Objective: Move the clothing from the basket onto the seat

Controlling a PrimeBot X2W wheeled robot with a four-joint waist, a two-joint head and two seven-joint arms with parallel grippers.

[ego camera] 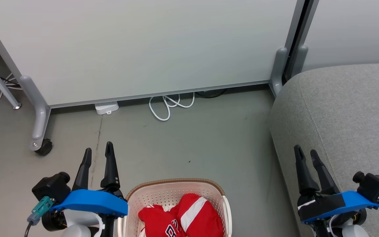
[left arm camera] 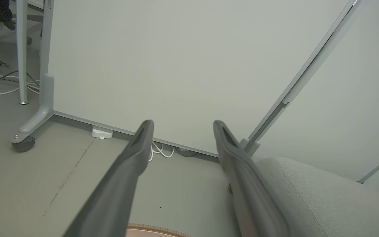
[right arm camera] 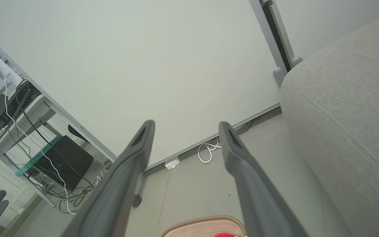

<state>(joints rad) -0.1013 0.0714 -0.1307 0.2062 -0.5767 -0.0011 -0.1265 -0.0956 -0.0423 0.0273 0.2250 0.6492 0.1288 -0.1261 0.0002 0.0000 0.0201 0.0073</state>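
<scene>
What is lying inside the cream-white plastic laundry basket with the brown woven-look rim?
Two red fabric garments: one with broad white stripes, one jersey with black-and-white letters. They hide the basket bottom; anything beneath cannot be seen.

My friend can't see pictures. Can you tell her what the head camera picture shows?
Red clothing lies in a cream basket on the floor, between the robot's open left tool and open right tool. A grey sofa stands at the right.

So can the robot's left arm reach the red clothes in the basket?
Probably yes. The left gripper hangs open right beside the basket, and the red clothing lies uncovered inside, with nothing between them.
</scene>
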